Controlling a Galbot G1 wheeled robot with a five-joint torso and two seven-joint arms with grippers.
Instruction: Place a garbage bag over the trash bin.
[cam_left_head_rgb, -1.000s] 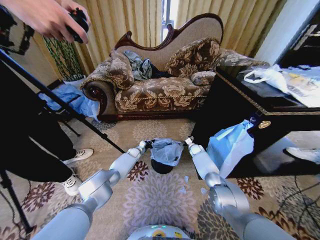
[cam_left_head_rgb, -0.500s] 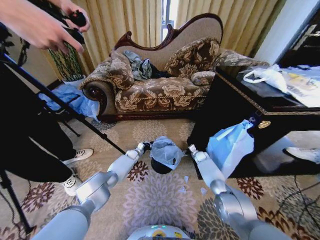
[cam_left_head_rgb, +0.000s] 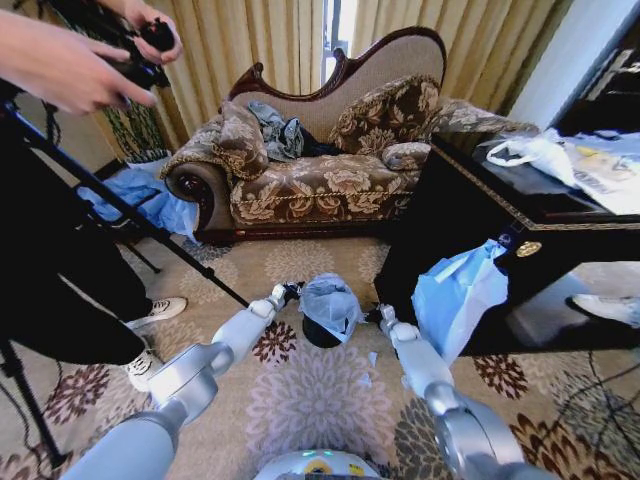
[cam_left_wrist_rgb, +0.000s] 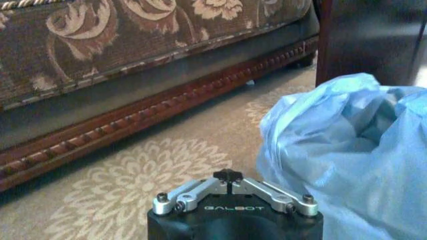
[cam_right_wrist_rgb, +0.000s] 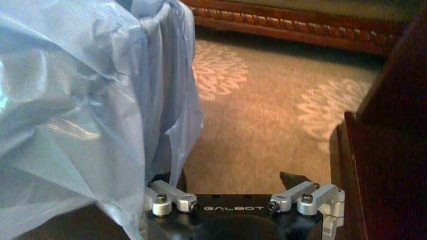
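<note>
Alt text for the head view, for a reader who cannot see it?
A pale blue garbage bag drapes over a black trash bin on patterned carpet, with the left gripper and right gripper flanking it. A floral sofa stands behind.

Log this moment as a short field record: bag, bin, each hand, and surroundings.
garbage bag: pale blue film, crumpled, draped over the bin top
trash bin: black, on the patterned carpet, its lower part showing under the bag
left hand: at the bag's left side, shut, bag beside it
right hand: at the bag's right side, open, film hanging against one finger
surroundings: floral sofa behind the bin; dark cabinet to the right
</note>
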